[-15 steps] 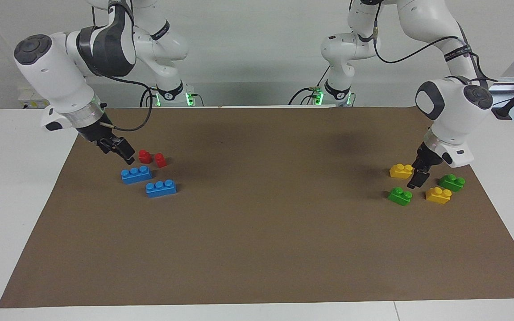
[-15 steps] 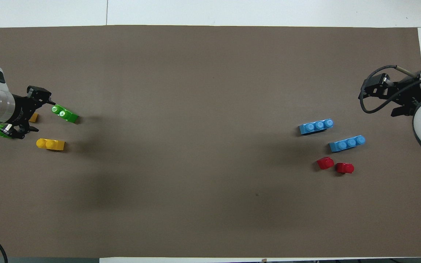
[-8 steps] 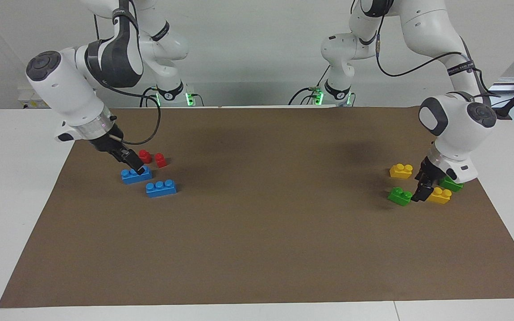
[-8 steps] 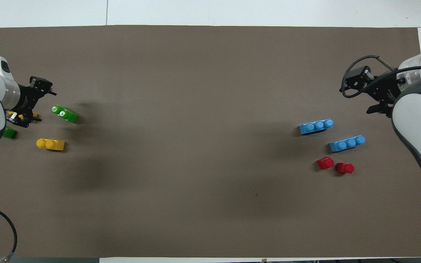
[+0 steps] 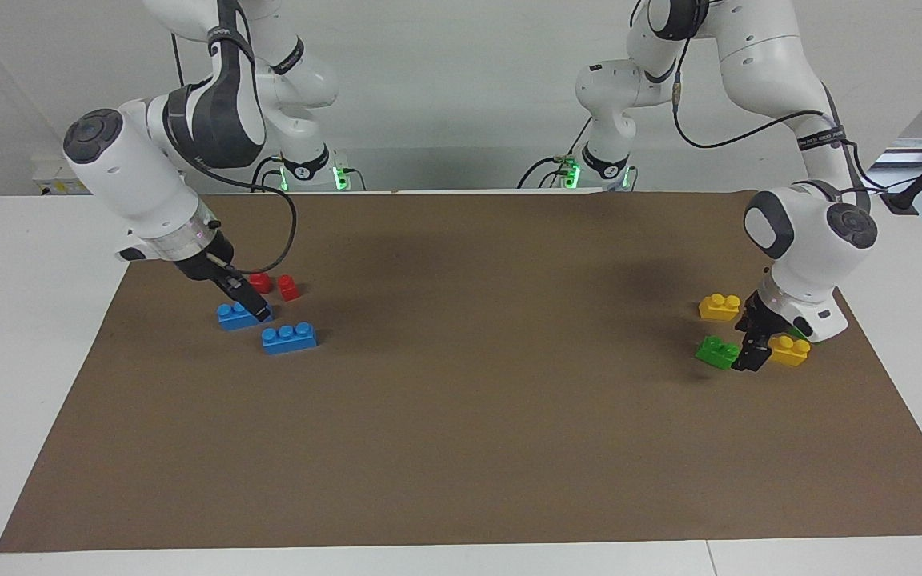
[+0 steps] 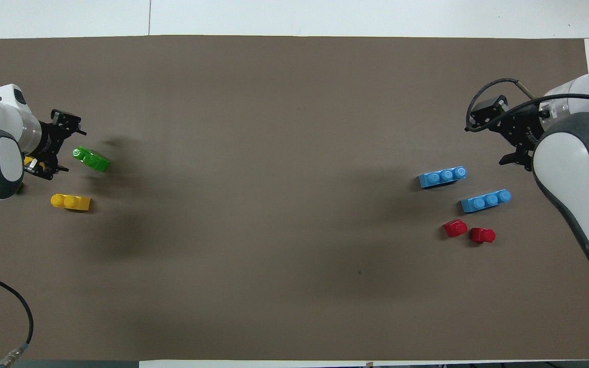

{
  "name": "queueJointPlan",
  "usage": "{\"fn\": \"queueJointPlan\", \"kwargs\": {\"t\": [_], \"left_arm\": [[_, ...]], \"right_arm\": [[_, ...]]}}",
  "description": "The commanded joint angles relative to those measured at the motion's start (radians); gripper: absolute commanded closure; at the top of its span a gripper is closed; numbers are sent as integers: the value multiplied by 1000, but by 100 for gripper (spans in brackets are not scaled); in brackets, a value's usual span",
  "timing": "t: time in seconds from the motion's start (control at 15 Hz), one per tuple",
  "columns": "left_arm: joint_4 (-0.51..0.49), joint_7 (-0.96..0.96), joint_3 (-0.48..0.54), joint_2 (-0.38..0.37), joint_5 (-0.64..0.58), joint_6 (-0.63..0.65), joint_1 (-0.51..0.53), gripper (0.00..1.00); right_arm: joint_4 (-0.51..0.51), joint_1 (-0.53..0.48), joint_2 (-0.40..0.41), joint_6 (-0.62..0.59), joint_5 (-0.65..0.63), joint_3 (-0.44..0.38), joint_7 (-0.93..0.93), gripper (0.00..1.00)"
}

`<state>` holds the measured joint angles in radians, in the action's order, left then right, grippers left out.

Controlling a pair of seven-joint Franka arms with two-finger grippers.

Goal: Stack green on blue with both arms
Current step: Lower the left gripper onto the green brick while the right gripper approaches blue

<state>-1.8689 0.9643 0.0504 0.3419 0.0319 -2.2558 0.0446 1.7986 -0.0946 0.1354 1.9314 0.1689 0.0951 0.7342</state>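
Left gripper (image 5: 751, 358), fingers spread and empty, hangs low at the green brick's (image 5: 717, 351) 3 o'clock in the facing view. Right gripper (image 5: 251, 306), likewise spread, hangs over a blue brick (image 5: 234, 314). Nothing is grasped; stacking is not yet begun.

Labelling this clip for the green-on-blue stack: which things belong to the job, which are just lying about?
Job: green bricks, blue bricks, left gripper, right gripper.
Lying about: red bricks, yellow bricks.
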Motion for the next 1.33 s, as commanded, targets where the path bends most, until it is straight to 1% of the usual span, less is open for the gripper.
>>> {"fn": "queueJointPlan", "kwargs": {"t": [0.0, 0.2, 0.33, 0.47, 0.73, 0.8, 0.87, 0.93, 1.0, 1.07, 1.13, 1.2, 1.27], "left_arm": [[-33, 14, 2, 6, 6, -42, -8, 0], [-48, 14, 2, 12, 6, -50, -9, 0], [-53, 13, 2, 14, 6, -53, -8, 0], [-65, 13, 2, 16, 6, -71, -9, 0], [-73, 13, 0, 16, 6, -79, -9, 1], [-73, 14, 0, 16, 6, -79, -9, 8], [-72, 14, 0, 16, 6, -80, -9, 20], [-72, 14, 2, 16, 6, -82, -11, 29], [-69, 14, 2, 16, 6, -79, -11, 43], [-62, 11, 2, 16, 6, -74, -11, 71], [-61, 11, 2, 16, 6, -76, -11, 91], [-59, 10, 2, 16, 6, -74, -11, 100], [-58, 10, 0, 16, 6, -74, -12, 100]], "right_arm": [[16, -14, 19, 26, 56, 3, 98, 0], [25, -24, 44, 29, 80, 3, 212, 0], [50, -43, 46, 52, 109, 3, 223, 0], [77, -45, 38, 78, 112, 3, 223, 0], [81, -45, 41, 83, 115, 3, 223, 0], [81, -50, 47, 84, 115, 3, 223, 0], [81, -59, 52, 84, 129, 3, 223, 0], [81, -62, 56, 84, 153, 3, 223, 0], [82, -62, 56, 84, 156, 2, 224, 0], [82, -62, 56, 84, 156, 2, 224, 0], [85, -62, 56, 86, 156, 2, 223, 0], [94, -62, 53, 92, 158, 2, 224, 0], [106, -60, 52, 109, 159, 3, 228, 0]]}}
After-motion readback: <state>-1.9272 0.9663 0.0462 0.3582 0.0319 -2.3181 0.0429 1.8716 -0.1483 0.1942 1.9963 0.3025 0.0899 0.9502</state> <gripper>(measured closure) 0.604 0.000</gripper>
